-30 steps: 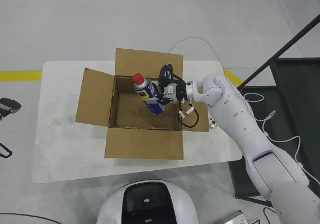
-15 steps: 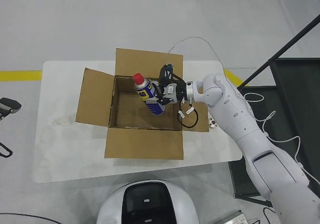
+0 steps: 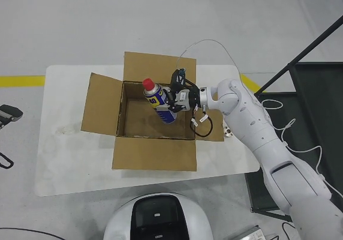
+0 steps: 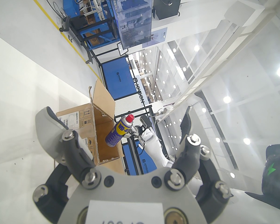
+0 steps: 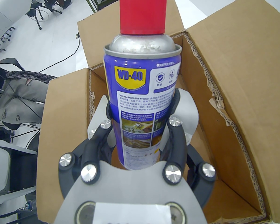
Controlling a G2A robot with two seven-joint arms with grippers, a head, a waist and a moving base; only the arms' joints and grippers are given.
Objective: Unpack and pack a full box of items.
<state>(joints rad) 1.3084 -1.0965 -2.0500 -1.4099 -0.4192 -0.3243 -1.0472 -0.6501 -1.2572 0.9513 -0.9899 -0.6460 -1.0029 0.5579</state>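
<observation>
Top: my right gripper (image 3: 176, 99) holds the can (image 3: 159, 101) tilted over the open box (image 3: 153, 153) on the tabletop (image 3: 63, 162). Left wrist: my left gripper (image 4: 116, 120), fingers (image 4: 50, 127) wide apart. Right wrist: fingers (image 5: 185, 110) clamped on the can's lower body.

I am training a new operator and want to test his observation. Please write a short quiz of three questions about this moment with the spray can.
1. True or false: the right gripper is shut on the spray can.
2. Choose one: the can's cap is A green, B red, C black.
3. Fill in the blank: the left gripper, which holds nothing, is ____.

Key: 1 true; 2 B; 3 open.
</observation>
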